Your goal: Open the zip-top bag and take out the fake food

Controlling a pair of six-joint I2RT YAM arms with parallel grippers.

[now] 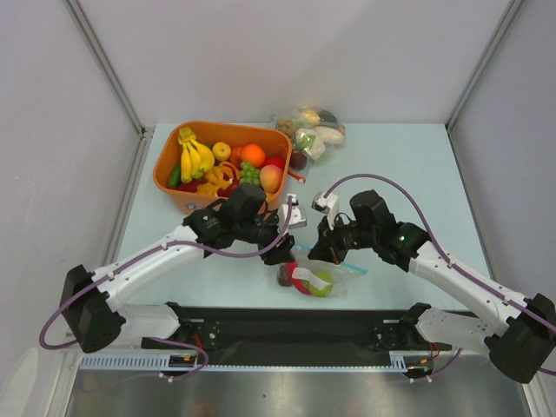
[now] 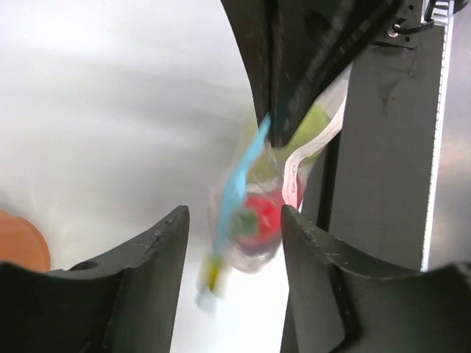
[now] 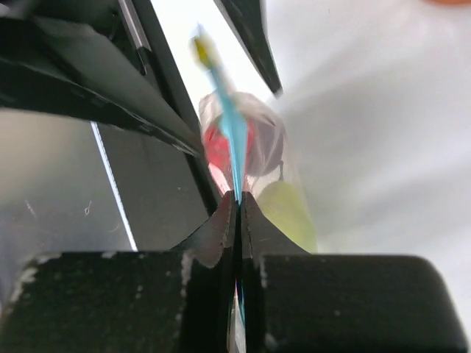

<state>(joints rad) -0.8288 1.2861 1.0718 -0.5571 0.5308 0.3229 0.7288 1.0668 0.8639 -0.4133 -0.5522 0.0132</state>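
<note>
Clearly the right gripper [image 3: 237, 203] has its two fingers pressed flat together on the pale blue zip strip [image 3: 232, 136] of the zip-top bag [image 1: 347, 268], pinching the strip edge-on so that it runs straight out from between the pads. From above, the bag sits near the front edge of the table [image 1: 408, 174], between the two arms and just below both grippers. Whether its lower end rests on the table cannot be told.

All of the fake food is inside the clear plastic: a light green pear [image 1: 322, 282] at the right, a red chili pepper [image 1: 300, 284] beside it, and a dark purple fruit [image 1: 284, 274] at the left end. In both wrist views the bag is blurred, and red and green show through it.

The left gripper [image 2: 232, 220] is spread wide, its fingers [image 2: 158, 250] well apart, touching nothing. In its own camera the bag shows in the gap between them but farther off, under the right arm's closed fingertips. From above, the left gripper is just to the left of the bag's upper edge, close to the right one.

Behind the arms stands an orange tub [image 1: 165, 165] filled with bananas, an orange, grapes and a peach. Beside it, at the back of the table, lies a larger clear bag of vegetables [image 1: 313, 129]
</note>
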